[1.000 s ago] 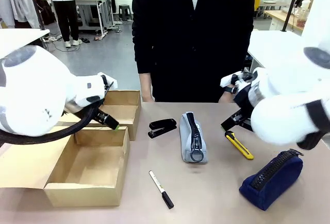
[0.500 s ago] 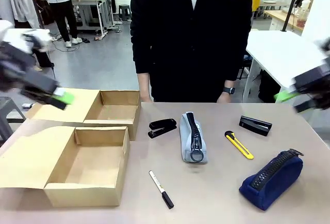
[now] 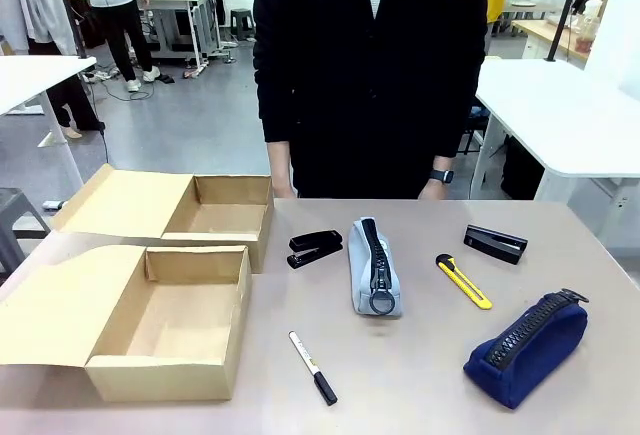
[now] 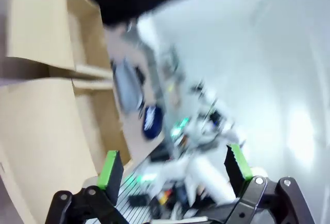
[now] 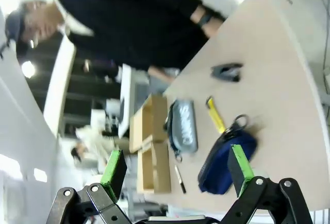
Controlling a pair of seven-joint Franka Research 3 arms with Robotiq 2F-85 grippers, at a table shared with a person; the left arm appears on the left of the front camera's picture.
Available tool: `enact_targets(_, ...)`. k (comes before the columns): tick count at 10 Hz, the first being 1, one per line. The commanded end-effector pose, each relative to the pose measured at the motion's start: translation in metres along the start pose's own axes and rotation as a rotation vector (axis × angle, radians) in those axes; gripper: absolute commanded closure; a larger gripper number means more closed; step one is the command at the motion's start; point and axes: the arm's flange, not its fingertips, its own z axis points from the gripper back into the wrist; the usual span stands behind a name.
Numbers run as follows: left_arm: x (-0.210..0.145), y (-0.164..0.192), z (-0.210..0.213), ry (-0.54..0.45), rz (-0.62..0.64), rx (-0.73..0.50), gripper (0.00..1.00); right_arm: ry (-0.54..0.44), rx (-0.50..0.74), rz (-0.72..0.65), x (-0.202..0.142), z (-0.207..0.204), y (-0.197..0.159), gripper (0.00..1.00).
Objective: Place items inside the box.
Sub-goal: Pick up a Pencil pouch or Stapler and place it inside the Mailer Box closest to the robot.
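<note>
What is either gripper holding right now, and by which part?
Nothing is held. The left gripper and the right gripper both stand open, with nothing between their fingers.

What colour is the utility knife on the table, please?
The utility knife is yellow, clearest in the front view.

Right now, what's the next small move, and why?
Probably bring the left hand down to the marker: it lies nearest the open box, which holds nothing yet. That hand and the right hand both stand open and empty.
</note>
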Motion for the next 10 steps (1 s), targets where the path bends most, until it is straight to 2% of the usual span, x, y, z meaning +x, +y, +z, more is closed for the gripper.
enact_targets(1,-0.017,0.019,-0.041,-0.318,0.111,-0.203,0.0,-0.052,0.006,-0.042,-0.043,-0.043,-0.055,0.0)
enact_targets(2,-0.029,0.021,-0.06,-0.346,0.127,-0.203,0.0,-0.051,0.0,-0.076,-0.045,-0.045,-0.067,0.0)
enact_targets(3,-0.039,0.017,-0.088,-0.386,0.13,-0.142,0.0,-0.054,-0.003,-0.054,-0.001,0.016,-0.037,0.0)
enact_targets(4,-0.001,0.034,0.004,-0.273,0.156,-0.132,0.0,-0.054,-0.003,-0.054,-0.001,0.016,-0.037,0.0)
enact_targets(8,-0.001,0.034,0.004,-0.273,0.156,-0.132,0.0,-0.041,-0.016,-0.071,0.001,0.012,-0.04,0.0)
enact_targets(10,-0.001,0.034,0.004,-0.273,0.156,-0.132,0.0,0.128,0.01,0.3,0.002,-0.051,-0.004,0.0)
